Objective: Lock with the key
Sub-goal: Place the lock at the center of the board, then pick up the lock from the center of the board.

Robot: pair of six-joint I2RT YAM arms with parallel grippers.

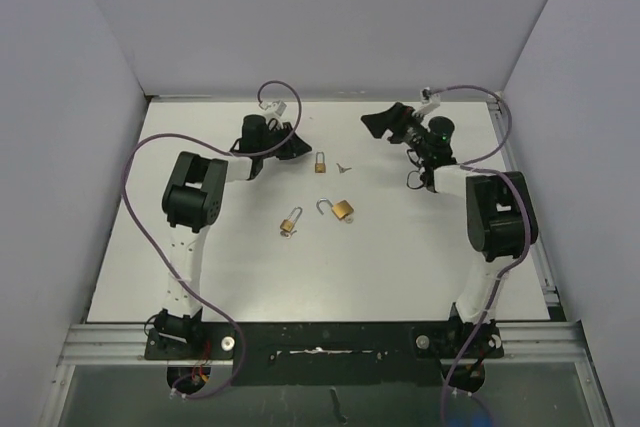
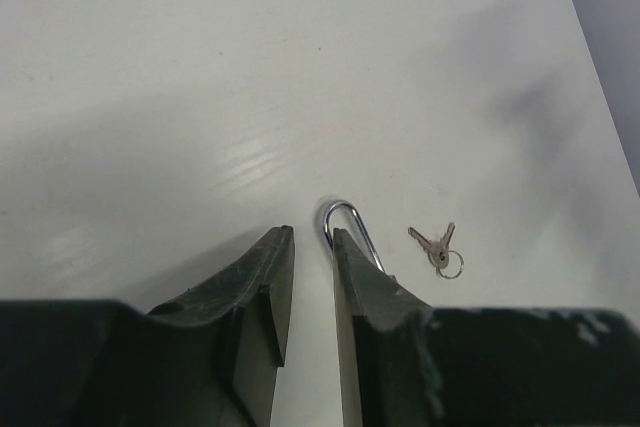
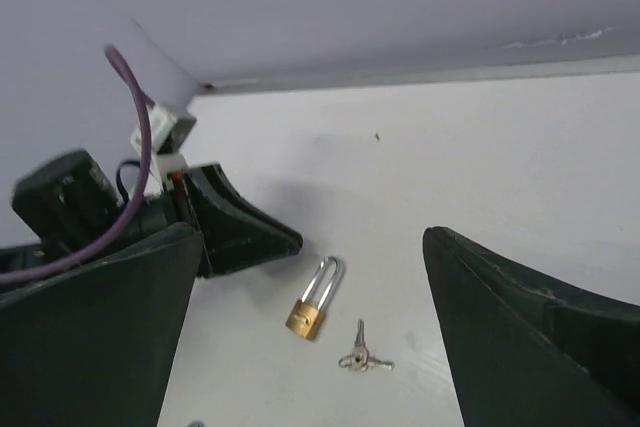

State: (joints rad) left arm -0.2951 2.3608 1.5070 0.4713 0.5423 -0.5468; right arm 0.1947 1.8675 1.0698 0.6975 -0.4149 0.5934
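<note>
A brass padlock (image 1: 320, 162) with a long shut shackle lies at mid-table, and a small pair of keys (image 1: 344, 167) on a ring lies just right of it. My left gripper (image 1: 298, 142) hovers just left of this padlock, jaws only a narrow gap apart and empty. In the left wrist view my left gripper (image 2: 312, 239) has the shackle (image 2: 340, 219) beside its right fingertip, with the lock body hidden and the keys (image 2: 440, 247) further right. My right gripper (image 1: 383, 123) is wide open and empty, above and to the right. The right wrist view shows the padlock (image 3: 307, 315) and keys (image 3: 362, 357) between its fingers (image 3: 312, 237).
Two more brass padlocks lie nearer the arms: one with an open shackle (image 1: 340, 209) and one to its left (image 1: 290, 220). White walls enclose the table on three sides. Purple cables loop from both arms.
</note>
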